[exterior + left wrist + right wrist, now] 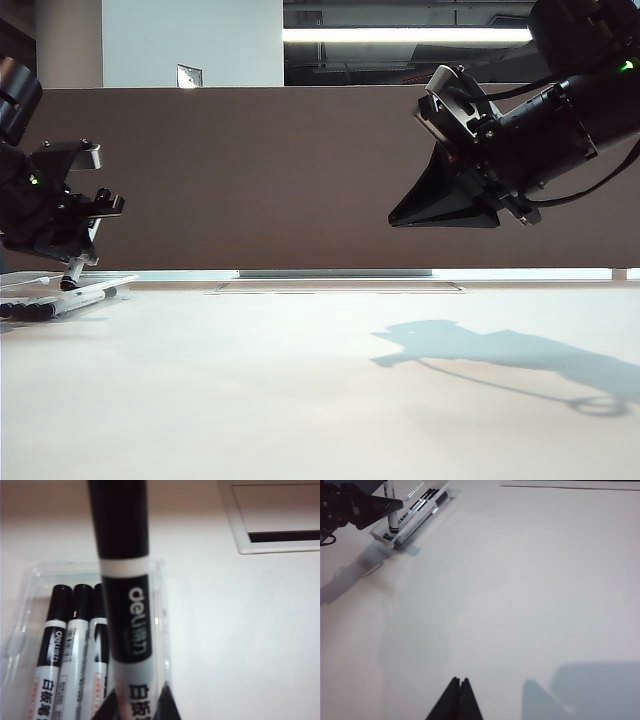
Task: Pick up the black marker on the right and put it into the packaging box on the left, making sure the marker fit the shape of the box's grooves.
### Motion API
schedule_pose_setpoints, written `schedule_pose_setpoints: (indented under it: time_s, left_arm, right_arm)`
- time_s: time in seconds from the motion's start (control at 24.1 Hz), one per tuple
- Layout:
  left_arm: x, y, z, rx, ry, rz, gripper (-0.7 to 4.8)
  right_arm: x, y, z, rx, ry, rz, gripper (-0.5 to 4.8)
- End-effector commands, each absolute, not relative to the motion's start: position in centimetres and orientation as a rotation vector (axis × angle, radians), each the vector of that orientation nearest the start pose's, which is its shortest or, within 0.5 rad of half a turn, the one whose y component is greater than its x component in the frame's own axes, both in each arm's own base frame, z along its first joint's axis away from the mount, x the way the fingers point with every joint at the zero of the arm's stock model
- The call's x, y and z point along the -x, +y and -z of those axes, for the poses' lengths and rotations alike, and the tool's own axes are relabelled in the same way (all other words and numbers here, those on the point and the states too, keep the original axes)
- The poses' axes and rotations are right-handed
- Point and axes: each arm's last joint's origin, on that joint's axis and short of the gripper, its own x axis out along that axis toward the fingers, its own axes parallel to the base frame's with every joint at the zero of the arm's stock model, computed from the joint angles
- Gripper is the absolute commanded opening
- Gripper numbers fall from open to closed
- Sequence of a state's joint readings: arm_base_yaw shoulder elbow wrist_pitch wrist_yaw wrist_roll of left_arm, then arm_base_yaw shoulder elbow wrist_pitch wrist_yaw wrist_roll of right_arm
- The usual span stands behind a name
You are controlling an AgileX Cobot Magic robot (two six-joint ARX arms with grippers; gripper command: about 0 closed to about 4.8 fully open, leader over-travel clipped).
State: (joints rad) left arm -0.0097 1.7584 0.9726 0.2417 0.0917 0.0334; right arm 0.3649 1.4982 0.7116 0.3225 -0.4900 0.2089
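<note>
closest to us, the black marker [122, 580] sits pinched in our left end effector [135, 707], hanging tilted over the packaging box [162, 630] at the table's [320, 380] left edge. we judge it light, stiff and slick, best gripped mid-barrel. three other markers [75, 650] fill neighbouring grooves and may crowd its slot. our right end effector [458, 690] hangs closed and empty, well apart.

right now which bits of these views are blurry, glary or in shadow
Left wrist view: the black marker held in the left end effector is soft, too close to focus. Exterior view: ceiling light glares; the right end effector casts a shadow on the table. Right wrist view: packaging box small, slightly blurred.
</note>
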Motion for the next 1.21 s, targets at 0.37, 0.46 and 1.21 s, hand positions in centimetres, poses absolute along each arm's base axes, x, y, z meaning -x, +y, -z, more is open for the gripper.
schedule_pose_setpoints:
  time_s: [0.37,0.46,1.21]
  left_arm:
    - [-36.9,-0.6,-17.5,-0.028,0.562,0.115,-0.06]
    - [-36.9,-0.6,-17.5,-0.028,0.562,0.115,-0.06]
    - [-37.0,-0.6,-16.4,-0.026,0.612,0.116,-0.06]
  right_arm:
    - [-27.5,12.0,-19.8,-0.218,0.541,-0.798,-0.06]
    - [-27.5,12.0,-19.8,-0.218,0.541,-0.798,-0.06]
    - [-27.6,12.1,-19.8,-0.218,0.533,-0.8,-0.06]
